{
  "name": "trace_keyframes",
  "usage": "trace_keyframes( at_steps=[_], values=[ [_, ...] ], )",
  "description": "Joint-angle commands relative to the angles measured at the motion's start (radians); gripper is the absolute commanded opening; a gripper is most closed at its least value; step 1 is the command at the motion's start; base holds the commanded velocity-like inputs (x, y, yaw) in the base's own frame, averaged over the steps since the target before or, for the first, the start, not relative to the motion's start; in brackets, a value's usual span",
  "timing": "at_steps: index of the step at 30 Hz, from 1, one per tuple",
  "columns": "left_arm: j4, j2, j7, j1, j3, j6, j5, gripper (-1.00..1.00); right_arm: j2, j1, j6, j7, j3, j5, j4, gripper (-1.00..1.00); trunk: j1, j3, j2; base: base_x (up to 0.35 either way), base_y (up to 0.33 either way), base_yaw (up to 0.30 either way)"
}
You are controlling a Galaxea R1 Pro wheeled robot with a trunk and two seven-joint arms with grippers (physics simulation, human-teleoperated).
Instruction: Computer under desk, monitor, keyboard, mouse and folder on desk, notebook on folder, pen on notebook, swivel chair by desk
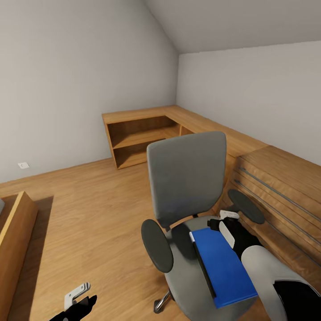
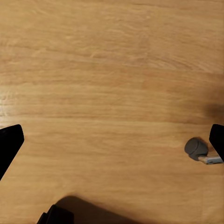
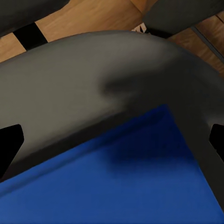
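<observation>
The grey swivel chair (image 1: pixel 187 178) stands in the middle of the head view, its back upright and its black armrests out to either side. On its seat lies the bright blue folder (image 1: pixel 225 269), flat. My right gripper (image 1: pixel 223 223) hangs open just above the seat at the folder's far end. In the right wrist view the folder (image 3: pixel 121 186) and the grey seat (image 3: pixel 93 88) lie close beneath the right gripper (image 3: pixel 112 144), with the dark fingertips (image 3: pixel 9 142) wide apart. My left gripper (image 1: pixel 80 296) is low over the floor beside the chair, open and holding nothing (image 2: pixel 114 140).
A light-wood corner shelf unit (image 1: pixel 138 138) stands against the far walls. A light-wood drawer chest with long bar handles (image 1: pixel 281 191) is close on the chair's right. Another wooden piece (image 1: pixel 18 236) stands at the left. A chair castor (image 2: pixel 196 148) rests on the wood floor (image 1: pixel 98 214).
</observation>
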Motion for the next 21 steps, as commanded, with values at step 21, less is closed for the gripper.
trace_keyframes(
  at_steps=[21],
  values=[
    [-0.001,0.0,-0.001,0.0,0.002,0.006,0.007,1.0,-0.001,0.0,0.004,-0.006,0.0,-0.01,-0.002,1.0,0.008,-0.007,-0.014,0.0,0.0,0.0]
  ],
)
